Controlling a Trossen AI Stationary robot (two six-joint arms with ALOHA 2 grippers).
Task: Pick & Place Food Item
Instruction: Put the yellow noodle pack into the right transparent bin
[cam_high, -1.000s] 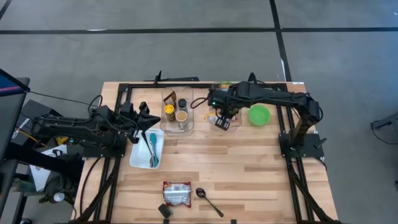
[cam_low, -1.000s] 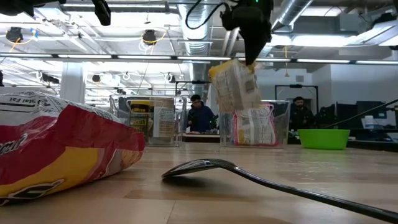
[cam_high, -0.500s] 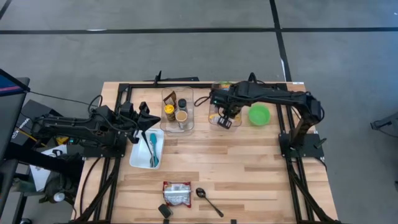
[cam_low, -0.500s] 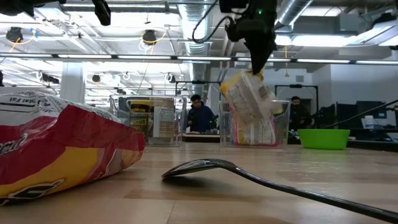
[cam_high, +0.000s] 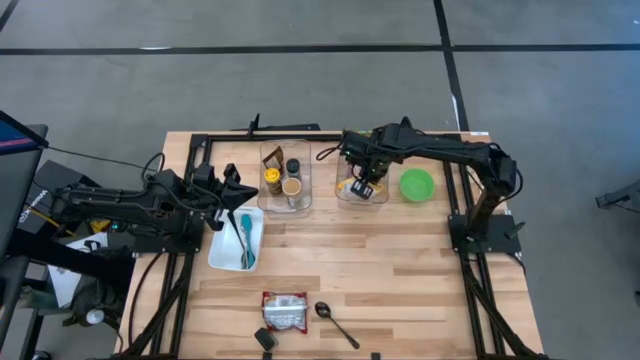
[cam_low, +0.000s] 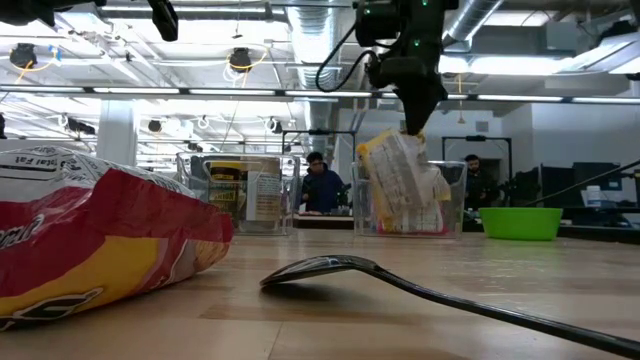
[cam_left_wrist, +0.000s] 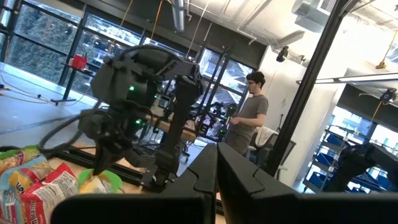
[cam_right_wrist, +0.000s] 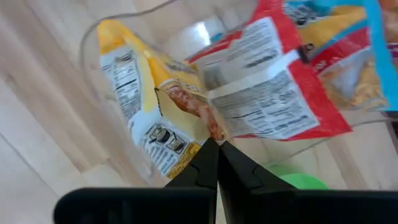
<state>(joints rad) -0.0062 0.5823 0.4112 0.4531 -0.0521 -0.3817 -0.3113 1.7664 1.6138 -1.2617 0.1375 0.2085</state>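
Snack packet (cam_low: 400, 185): hangs upper centre over the clear bin (cam_low: 455, 200).
Right gripper (cam_low: 412, 128): pinching its top seam.
Handling: looks light, crinkly, floppy; the seam seems the sensible hold.
Left gripper (cam_high: 238, 192): pressed together, idle.

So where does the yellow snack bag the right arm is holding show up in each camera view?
High view: yellow snack bag over the clear bin, left of the green bowl.
Low view: hanging at centre, bowl to its right.
Left wrist view: at lower left, by the green bowl.
Right wrist view: pinched just past the fingers.
Shared landmark: the green bowl.
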